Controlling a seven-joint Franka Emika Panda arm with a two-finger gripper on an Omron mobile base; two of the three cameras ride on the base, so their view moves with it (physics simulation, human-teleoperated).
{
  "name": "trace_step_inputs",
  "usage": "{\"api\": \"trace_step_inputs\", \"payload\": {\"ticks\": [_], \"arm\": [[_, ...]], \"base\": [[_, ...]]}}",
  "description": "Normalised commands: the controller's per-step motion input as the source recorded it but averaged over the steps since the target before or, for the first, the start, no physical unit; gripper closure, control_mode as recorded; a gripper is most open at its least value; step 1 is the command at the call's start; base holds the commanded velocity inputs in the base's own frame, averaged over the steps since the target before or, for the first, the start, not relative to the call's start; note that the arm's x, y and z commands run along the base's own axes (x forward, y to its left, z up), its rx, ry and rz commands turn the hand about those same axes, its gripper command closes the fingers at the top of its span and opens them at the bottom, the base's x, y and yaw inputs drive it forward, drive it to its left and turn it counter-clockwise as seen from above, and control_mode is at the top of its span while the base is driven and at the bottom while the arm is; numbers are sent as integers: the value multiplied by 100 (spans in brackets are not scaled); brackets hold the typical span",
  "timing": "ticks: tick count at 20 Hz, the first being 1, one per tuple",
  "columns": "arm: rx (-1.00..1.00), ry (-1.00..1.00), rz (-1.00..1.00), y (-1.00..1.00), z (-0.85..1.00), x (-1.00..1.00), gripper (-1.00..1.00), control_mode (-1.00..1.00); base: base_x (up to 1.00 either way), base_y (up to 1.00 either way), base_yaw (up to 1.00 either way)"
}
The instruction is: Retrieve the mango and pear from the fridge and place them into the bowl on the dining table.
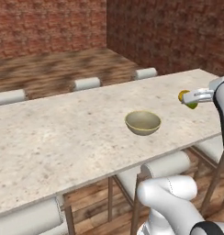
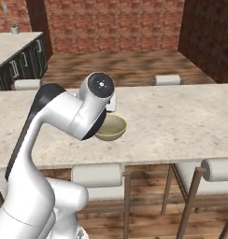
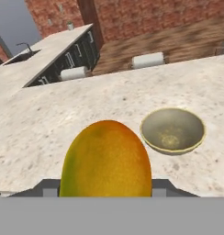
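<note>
gripper [image 1: 189, 98] clamped on the mango [image 3: 106, 160], up in the air just right of the bowl [image 1: 142, 122], bowl on dining table [image 1: 63, 137].

The white jointed arm with dark joints [image 2: 64, 116] rose from its rounded base link, bent sharply at a raised elbow and reached forward, its wrist held level above the beige speckled tabletop [image 1: 63, 137]. Its two-finger gripper [image 1: 189, 97] pointed sideways in the left base view, the pale fingers [image 1: 198, 96] part-spread and closed on either flank of the orange-yellow mango [image 3: 106, 160], which was carried clear of the surface.
</note>
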Motion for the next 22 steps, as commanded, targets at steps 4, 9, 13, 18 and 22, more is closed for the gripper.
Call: {"api": "trace_step_inputs", "payload": {"ticks": [4, 9, 13, 18, 22], "arm": [[0, 0, 0, 0, 0, 0, 100, 100], [0, 0, 0, 0, 0, 0, 100, 100], [0, 0, 0, 0, 0, 0, 100, 100], [0, 0, 0, 0, 0, 0, 100, 100], [0, 0, 0, 0, 0, 0, 100, 100]], "base": [[100, -28, 35], [100, -30, 36], [89, -17, 35], [68, -1, 28], [45, 0, 13]]}}
